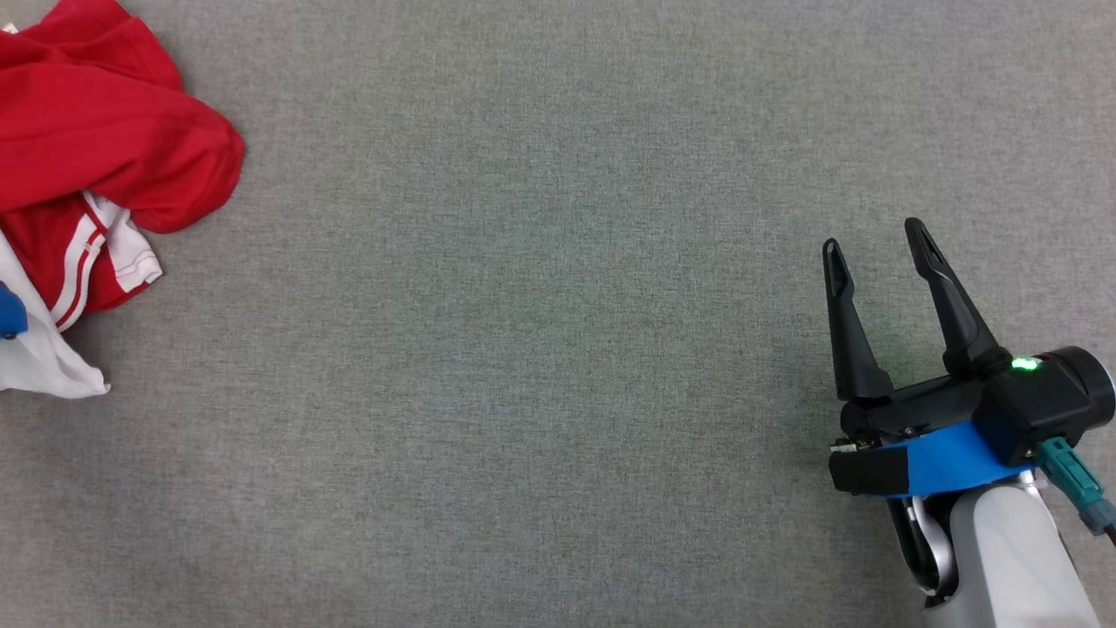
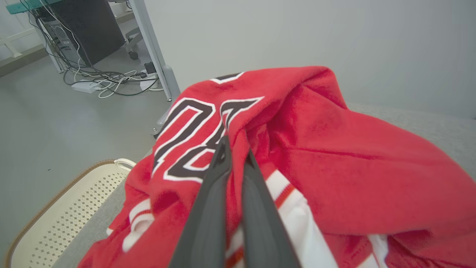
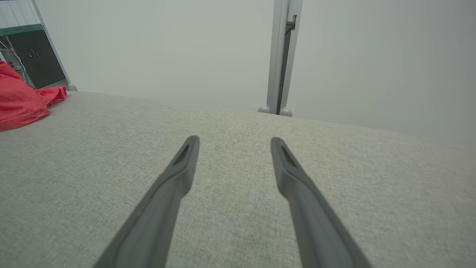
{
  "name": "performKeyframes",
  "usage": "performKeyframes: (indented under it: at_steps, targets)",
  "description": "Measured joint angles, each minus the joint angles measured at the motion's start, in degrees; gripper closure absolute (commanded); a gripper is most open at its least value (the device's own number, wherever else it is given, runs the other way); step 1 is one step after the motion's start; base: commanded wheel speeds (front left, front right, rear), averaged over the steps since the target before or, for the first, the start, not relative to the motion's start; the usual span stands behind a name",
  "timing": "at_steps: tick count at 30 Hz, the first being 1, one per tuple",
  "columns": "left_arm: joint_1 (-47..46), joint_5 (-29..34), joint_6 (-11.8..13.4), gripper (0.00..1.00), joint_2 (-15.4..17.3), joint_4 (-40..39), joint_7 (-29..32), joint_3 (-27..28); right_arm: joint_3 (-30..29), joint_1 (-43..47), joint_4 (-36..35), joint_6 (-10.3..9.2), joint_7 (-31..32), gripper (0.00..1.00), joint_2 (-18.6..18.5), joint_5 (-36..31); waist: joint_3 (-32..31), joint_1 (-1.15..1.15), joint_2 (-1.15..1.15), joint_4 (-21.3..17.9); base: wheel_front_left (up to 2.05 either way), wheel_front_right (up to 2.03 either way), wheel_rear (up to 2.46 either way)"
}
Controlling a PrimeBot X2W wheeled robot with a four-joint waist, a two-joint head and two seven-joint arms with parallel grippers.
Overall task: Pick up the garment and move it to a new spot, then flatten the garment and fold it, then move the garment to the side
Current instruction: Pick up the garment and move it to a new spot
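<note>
Left gripper (image 2: 236, 149) is pinching a fold of the garment (image 2: 334, 156), jaws closed; right gripper (image 1: 874, 234) is hanging open over the table (image 1: 523, 349).

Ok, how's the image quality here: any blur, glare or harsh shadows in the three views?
Head view: flat, even light, hardly any shadow on the grey table, no glare. Left wrist view: garment sharp, left tool blurred close to the lens. Right wrist view: right tool soft toward the bottom edge, table weave crisp further out.
</note>
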Motion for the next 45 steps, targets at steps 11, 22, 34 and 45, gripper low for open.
performKeyframes:
  at_steps: [11, 22, 34, 45]
  targets:
    - [0.4, -1.9, 0.0, 1.0, 3.8, -13.2, 0.0, -0.5, 1.5, 0.3, 4.0, 0.0, -1.0, 0.0, 0.0, 3.7, -6.0, -0.01, -0.02, 0.3, 0.0, 0.0, 0.0]
    - [-3.5, 2.6, 0.0, 1.0, 5.8, -28.4, 0.0, -4.5, 2.6, 1.6, 6.2, 0.0, -1.3, 0.0, 0.0, 8.9, -12.3, -0.01, -0.02, -3.5, 0.0, 0.0, 0.0]
    - [-15.1, 2.6, 0.0, 1.0, 3.3, -43.7, 7.3, -15.5, 3.3, 2.8, 5.3, 0.0, -1.3, 0.0, 0.0, 13.4, -13.2, -0.01, -0.02, -14.7, 0.0, 0.0, 0.0]
    - [-12.8, 1.9, -0.1, 1.0, -2.9, -43.7, 8.6, -26.3, 1.8, 2.9, 4.8, -0.01, -1.4, 0.0, 0.0, 13.9, -12.2, 0.0, -0.02, -20.0, 0.0, 0.0, 0.0]
